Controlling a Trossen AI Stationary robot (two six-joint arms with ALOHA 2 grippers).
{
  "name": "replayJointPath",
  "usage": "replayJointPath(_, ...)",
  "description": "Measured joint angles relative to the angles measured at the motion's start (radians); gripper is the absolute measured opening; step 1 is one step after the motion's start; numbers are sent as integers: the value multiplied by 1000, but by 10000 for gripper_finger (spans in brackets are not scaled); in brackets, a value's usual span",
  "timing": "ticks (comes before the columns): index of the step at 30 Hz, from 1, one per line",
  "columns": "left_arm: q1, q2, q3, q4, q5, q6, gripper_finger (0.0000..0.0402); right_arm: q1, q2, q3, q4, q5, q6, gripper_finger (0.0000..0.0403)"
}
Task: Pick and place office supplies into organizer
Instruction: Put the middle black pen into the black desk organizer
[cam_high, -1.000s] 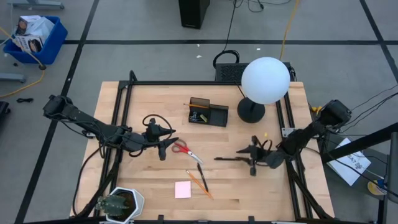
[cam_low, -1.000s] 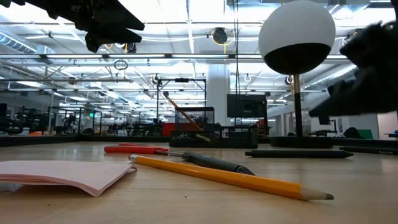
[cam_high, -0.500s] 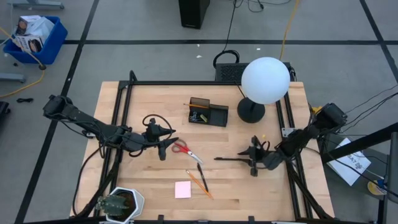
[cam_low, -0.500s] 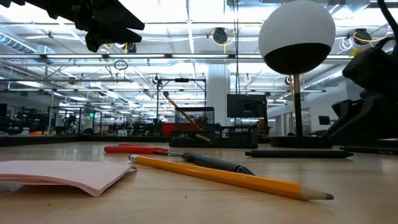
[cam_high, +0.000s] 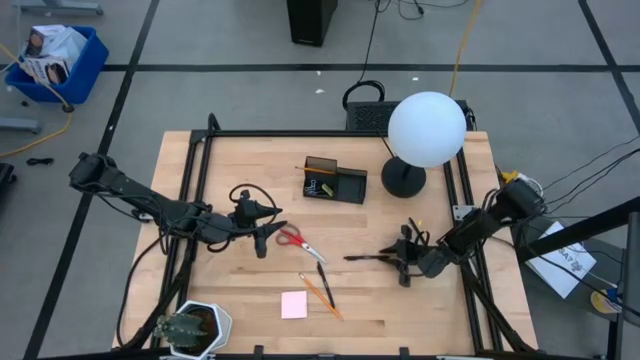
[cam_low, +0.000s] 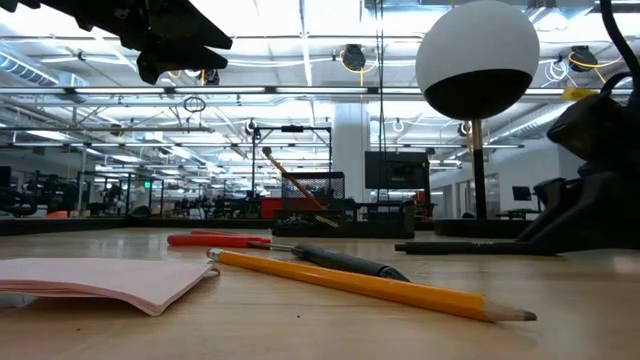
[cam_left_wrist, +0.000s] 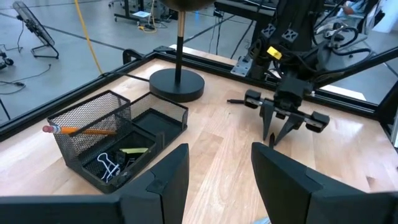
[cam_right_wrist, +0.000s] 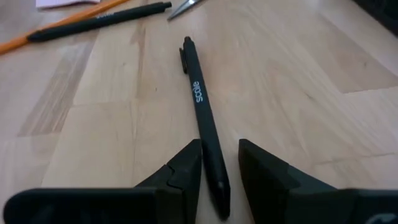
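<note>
A black pen (cam_right_wrist: 200, 102) lies flat on the table right of centre (cam_high: 368, 256). My right gripper (cam_right_wrist: 221, 149) is low over it and open, one finger on each side of the pen's near end (cam_high: 404, 262). Red-handled scissors (cam_high: 293, 238) lie at mid-table, and my left gripper (cam_high: 265, 238) hovers open just left of them, holding nothing. An orange pencil (cam_high: 322, 297), another black pen (cam_high: 322, 274) and a pink sticky-note pad (cam_high: 294, 305) lie near the front edge. The black mesh organizer (cam_high: 335, 181) stands at the back with a pencil and clips inside (cam_left_wrist: 118, 144). My right gripper has one finger on each side of the pen's end opposite the clip (cam_right_wrist: 216, 177). It comes slanting down from the table's right, pointing along the pen. Whether the fingers touch it, I cannot tell. The pen lies flat on the wood.
A lamp with a white globe (cam_high: 427, 128) and round black base (cam_high: 403, 180) stands at the back right, close to the organizer. A potted plant (cam_high: 194, 327) sits at the front left corner. A black frame rail (cam_high: 196, 190) runs along the table's edges.
My right gripper has sunk toward the table and tipped further down. It now stands low over the black pen's right end. The pen and the other supplies have not moved.
</note>
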Motion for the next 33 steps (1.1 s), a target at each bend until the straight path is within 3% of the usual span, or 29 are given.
replayJointPath(7, 0, 0, 0, 0, 0, -3, 179, -1, 143, 0, 178, 14, -1, 89)
replayJointPath(14, 0, 0, 0, 0, 0, -4, 179, -2, 210, 0, 274, 15, 2, 27)
replayJointPath(23, 0, 0, 0, -1, 1, -6, 179, -2, 219, -2, 329, 21, -17, 26)
replayJointPath(28, 0, 0, 0, -1, 0, -28, 179, -2, 222, 1, 444, -26, -102, 26)
replayJointPath(33, 0, 0, 0, -1, 2, -29, 179, -9, 221, 3, 573, 1, -170, 26)
